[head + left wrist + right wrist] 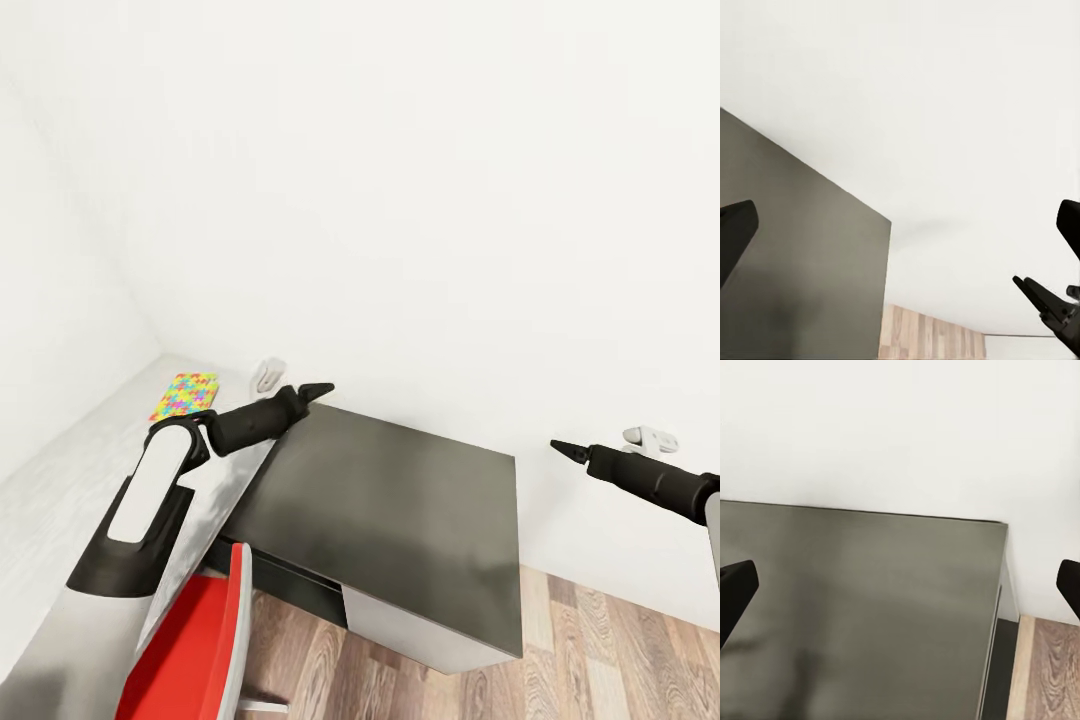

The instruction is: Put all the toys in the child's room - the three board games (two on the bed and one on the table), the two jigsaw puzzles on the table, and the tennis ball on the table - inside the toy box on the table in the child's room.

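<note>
Multicoloured puzzle-pattern slab (185, 395) flat on light grey tabletop (60, 500), left of frame centre. Left gripper (312, 390) over dark grey tabletop wing (400, 510), jaws apart. Right gripper (566, 450) at right edge, jaws apart, empty.

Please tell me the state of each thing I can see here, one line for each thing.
jigsaw puzzle: lying flat on the light grey part of the table, untouched.
left hand: empty, above the dark grey wing.
right hand: empty, beside the wing, over the floor.
red chair: upright at the table.
</note>
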You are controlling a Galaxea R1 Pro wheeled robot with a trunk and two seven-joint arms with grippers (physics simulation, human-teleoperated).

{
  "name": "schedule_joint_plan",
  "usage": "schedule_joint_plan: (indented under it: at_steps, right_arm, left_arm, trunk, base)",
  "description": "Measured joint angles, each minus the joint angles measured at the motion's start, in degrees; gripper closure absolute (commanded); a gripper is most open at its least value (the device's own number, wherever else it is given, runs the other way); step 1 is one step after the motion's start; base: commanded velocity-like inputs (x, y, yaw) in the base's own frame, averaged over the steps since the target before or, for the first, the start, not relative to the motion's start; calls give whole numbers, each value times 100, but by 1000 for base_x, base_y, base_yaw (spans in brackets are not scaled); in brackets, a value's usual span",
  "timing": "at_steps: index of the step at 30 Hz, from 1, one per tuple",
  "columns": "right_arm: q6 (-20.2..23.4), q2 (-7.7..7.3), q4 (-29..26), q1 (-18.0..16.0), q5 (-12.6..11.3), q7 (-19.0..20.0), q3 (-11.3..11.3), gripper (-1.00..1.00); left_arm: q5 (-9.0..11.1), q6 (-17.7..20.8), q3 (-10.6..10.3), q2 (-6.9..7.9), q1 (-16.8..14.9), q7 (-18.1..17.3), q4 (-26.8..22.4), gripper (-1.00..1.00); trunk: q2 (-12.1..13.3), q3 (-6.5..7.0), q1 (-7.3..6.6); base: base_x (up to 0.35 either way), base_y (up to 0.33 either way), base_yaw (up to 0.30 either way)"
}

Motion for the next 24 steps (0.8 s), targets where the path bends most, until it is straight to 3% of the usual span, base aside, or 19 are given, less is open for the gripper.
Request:
schedule_joint_plan:
  at_steps: [3, 6, 7, 13, 14, 17, 19, 23, 24]
  right_arm:
    - [0, -2, 95, -44, 11, -4, 10, -100]
    - [-1, -7, 553, -219, 24, -25, 18, -100]
    - [0, -7, 558, -222, 21, -25, 18, -100]
    - [0, 86, 1459, -642, 49, -113, 30, -100]
    - [0, 87, 1464, -644, 47, -115, 30, -100]
    - [0, 221, 1669, -757, 25, -272, 29, -100]
    - [0, 258, 1678, -781, 17, -310, 34, -100]
    - [1, 346, 1429, -809, -7, -402, 50, -100]
    - [1, 346, 1426, -809, -1, -403, 50, -100]
  left_arm:
    - [-4, 4, 64, 70, -304, 20, 292, -100]
    - [-6, 7, 128, 232, -891, 191, 920, -100]
    - [0, 7, 128, 233, -898, 194, 926, -100]
    - [5, 8, 259, 530, -1945, 408, 2474, -100]
    - [14, 7, 260, 532, -1951, 409, 2482, -100]
    - [-10, 5, 294, 693, -2445, 454, 3156, -100]
    - [-15, 3, 297, 740, -2602, 466, 3346, -100]
    - [-157, -1, 305, 856, -3118, 492, 4043, -100]
    - [-154, -2, 305, 857, -3122, 492, 4048, -100]
  trunk:
    - [0, 0, 0]
    - [1, 1, 0]
    - [0, 0, 0]
    - [1, 1, 1]
    - [0, 0, 0]
    - [0, 1, 0]
    - [0, 1, 0]
    - [0, -5, 0]
    - [0, -8, 0]
  base:
    - [0, 0, 0]
    - [0, 0, 0]
    - [0, 0, 0]
    - [0, 0, 0]
    - [0, 0, 0]
    - [0, 0, 0]
    - [0, 0, -3]
    - [0, 0, -45]
    - [0, 0, -78]
